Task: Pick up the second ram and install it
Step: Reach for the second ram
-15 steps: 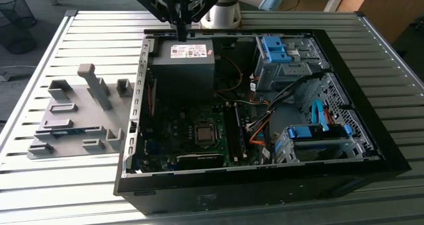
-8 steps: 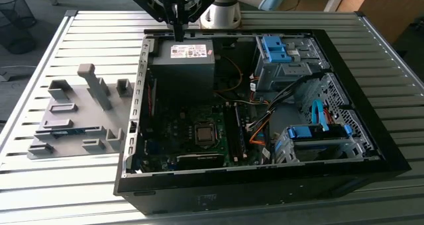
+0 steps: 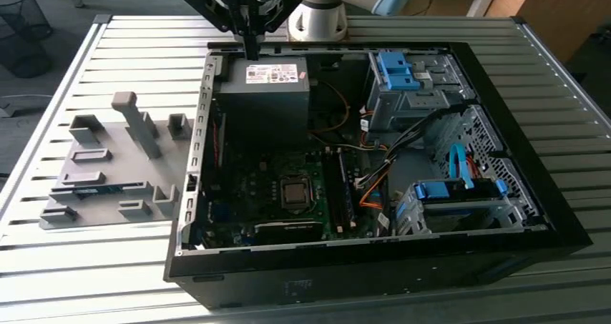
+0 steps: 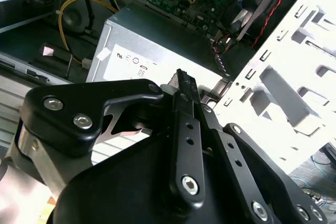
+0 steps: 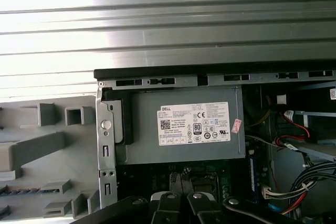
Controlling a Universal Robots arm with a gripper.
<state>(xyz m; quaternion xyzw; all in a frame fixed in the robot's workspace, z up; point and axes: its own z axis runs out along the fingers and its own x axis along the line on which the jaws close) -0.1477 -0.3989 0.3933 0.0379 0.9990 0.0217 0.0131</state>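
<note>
Tool [image 3: 250,51] up top in the exterior view, arm [image 3: 320,13] cut off, pinched shut on nothing. Second ram [image 3: 100,190], barely a sliver, sits in the grey holder [image 3: 114,141] lower left.

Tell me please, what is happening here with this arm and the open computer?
A robot arm is working at an open computer case that lies on a slatted metal table. Its gripper hangs over the grey power supply at the case's far edge, jaws closed, with nothing visible in them. The second ram, a thin blue-green stick, lies in the grey holder tray to the exterior view's left of the case, not yet picked up.
</note>
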